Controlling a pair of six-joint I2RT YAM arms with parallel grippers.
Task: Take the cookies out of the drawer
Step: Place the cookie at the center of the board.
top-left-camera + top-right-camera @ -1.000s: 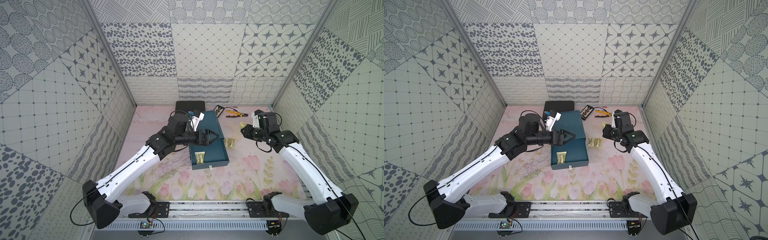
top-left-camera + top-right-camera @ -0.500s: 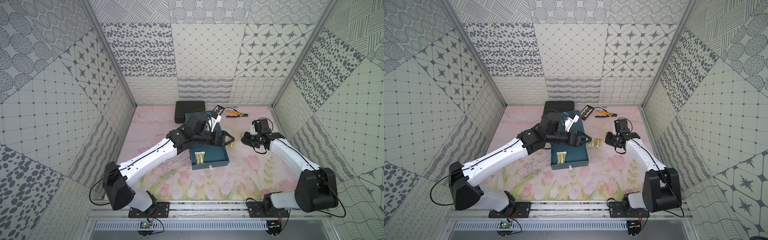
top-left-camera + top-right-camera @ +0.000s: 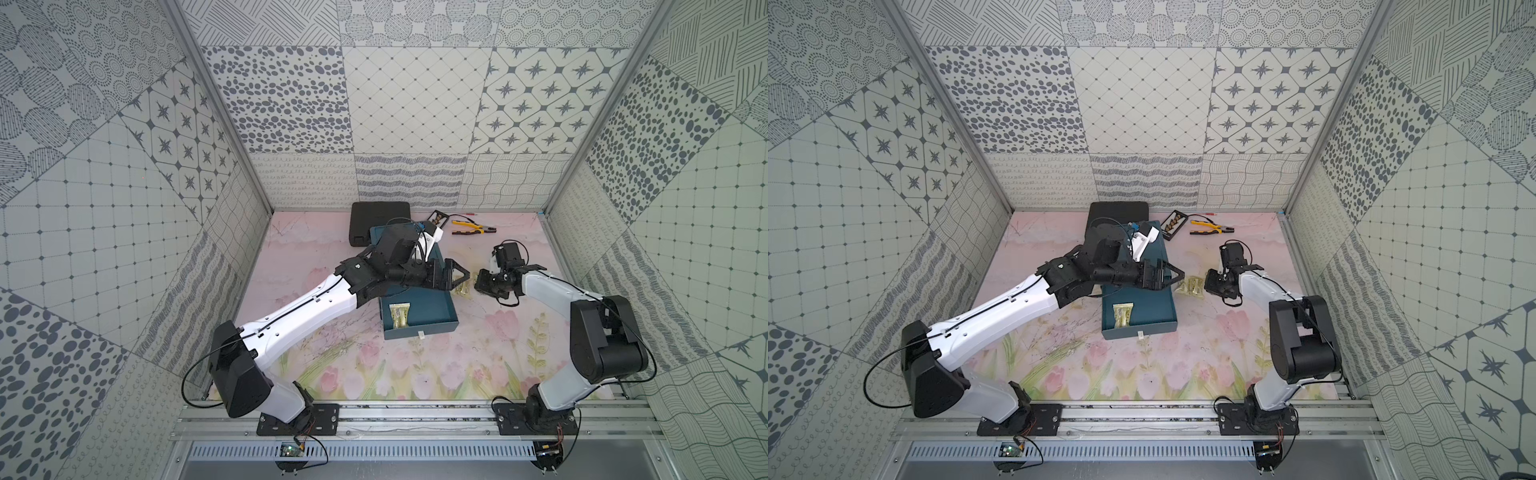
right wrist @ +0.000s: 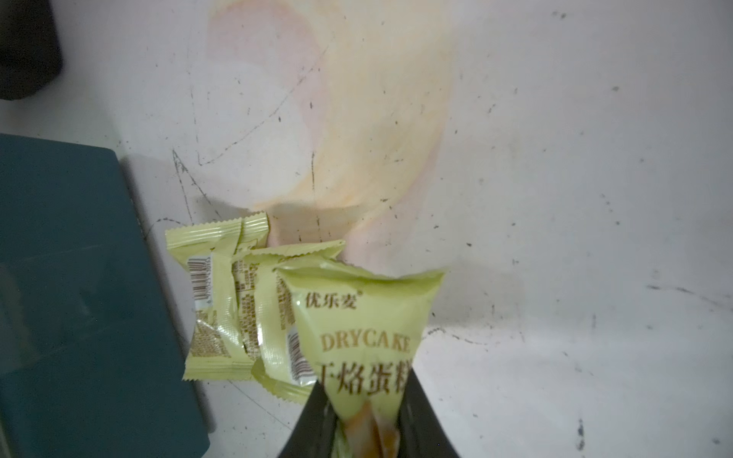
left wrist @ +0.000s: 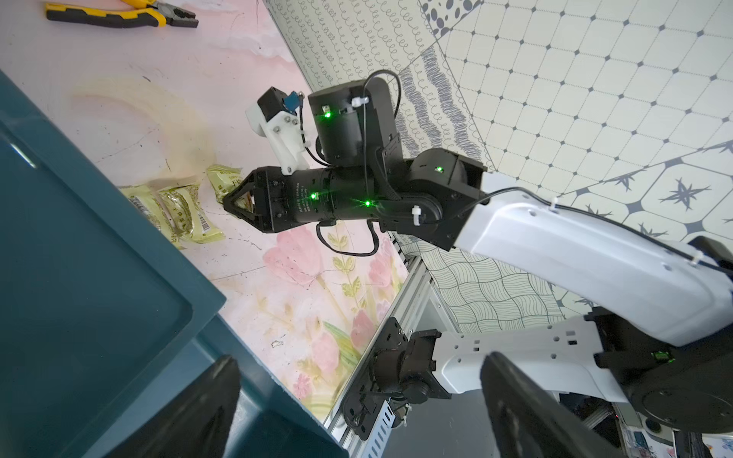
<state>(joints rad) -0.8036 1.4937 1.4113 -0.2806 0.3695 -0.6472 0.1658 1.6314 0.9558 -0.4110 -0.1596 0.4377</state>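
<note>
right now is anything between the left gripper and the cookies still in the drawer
Nothing visible does. The open left gripper is over the drawer's right edge; the two packets lie at its near left, only bare floor between.

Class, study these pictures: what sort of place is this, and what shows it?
Probably a robot test cell: a left arm and right arm bolted to a metal rail, with patterned panels boxing in a floral mat that has a drawer on it.

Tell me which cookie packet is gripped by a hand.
The packet showing DRYCAKE, pinched in the right hand; two others lie loose on the mat beside it.
</note>
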